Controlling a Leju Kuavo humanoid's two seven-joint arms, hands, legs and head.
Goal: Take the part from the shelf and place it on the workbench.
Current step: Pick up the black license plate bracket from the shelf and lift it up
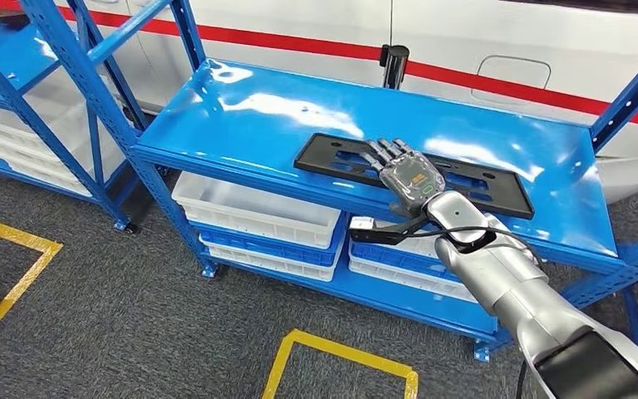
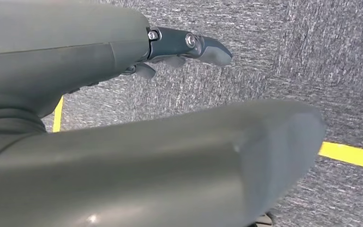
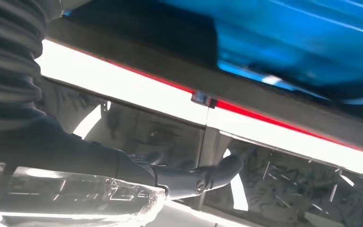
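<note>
So the big thing here is the blue shelf, a glossy metal rack with a white car body and a red barrier belt right behind it, and white bins stacked on the lower level. On the top deck lies the part, a long flat black plastic panel with cutouts, sitting along the front edge and running toward the right end of the deck. The right hand is stretched out over the middle of that panel, palm down, fingers extended and apart on top of it. It looks like it's touching or just above the surface, but I can't tell which, and nothing is wrapped around the panel yet, so I'd call the hand open with no grip made. The right wrist view doesn't settle it; it shows part of the hand with a finger extended, the blue shelf and the car body. The left hand hangs down over the grey carpet with yellow floor tape; its fingers look loosely curled with nothing in them, though I honestly can't tell for sure. My read is that we're at the reach-and-grasp step, pickup not done. The next move probably calls for getting fingers under the front edge, since a flat panel gives nothing to pinch from above, then lifting it level and carrying it to the workbench.
</note>
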